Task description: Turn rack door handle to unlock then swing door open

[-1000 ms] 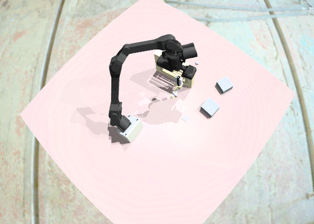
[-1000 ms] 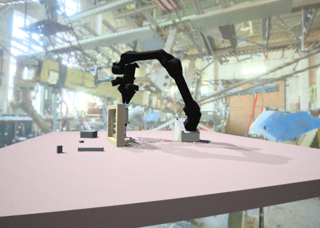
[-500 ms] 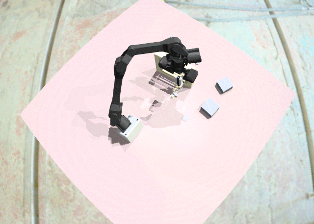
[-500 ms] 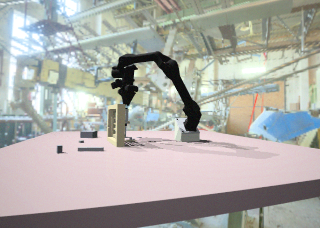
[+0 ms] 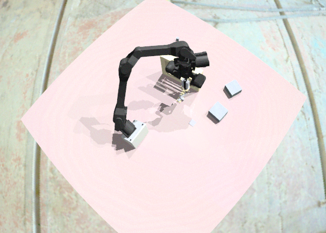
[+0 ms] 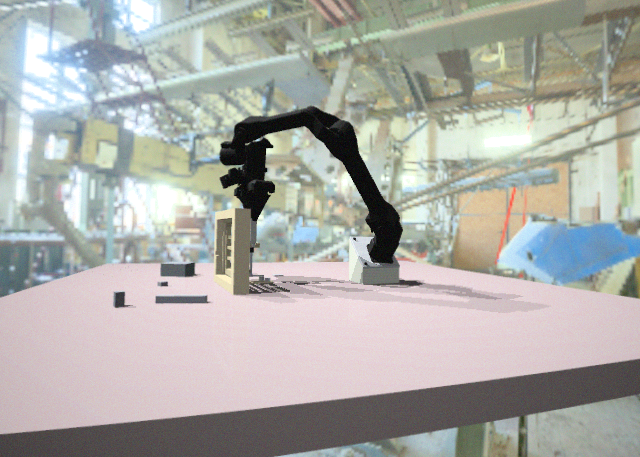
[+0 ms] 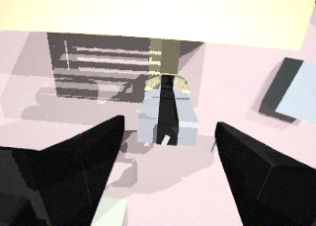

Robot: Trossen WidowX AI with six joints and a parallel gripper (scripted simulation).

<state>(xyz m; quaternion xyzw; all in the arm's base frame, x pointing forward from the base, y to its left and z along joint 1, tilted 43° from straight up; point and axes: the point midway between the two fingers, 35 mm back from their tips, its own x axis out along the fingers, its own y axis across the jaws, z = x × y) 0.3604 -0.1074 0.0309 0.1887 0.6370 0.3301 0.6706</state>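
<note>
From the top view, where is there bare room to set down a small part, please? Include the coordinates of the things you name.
Probably the wide pink stretch between the arm's pale base (image 5: 142, 135) (image 6: 373, 274) and the table's near corner, below the lower grey block (image 5: 218, 111). It is crowded around the cream frame (image 5: 163, 66) (image 6: 240, 250), under the gripper.

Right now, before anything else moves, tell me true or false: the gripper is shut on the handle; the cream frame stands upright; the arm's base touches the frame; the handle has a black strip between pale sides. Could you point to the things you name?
The gripper (image 5: 185, 73) (image 6: 254, 218) (image 7: 170, 124) is shut on the handle (image 5: 184, 84) (image 6: 252, 233) (image 7: 188, 126). False: it is open.
The cream frame (image 5: 163, 65) (image 6: 241, 253) (image 7: 158, 14) stands upright. True.
The arm's base (image 5: 140, 136) (image 6: 379, 274) touches the frame. False: they stand apart.
The handle has a black strip between pale sides. True.
</note>
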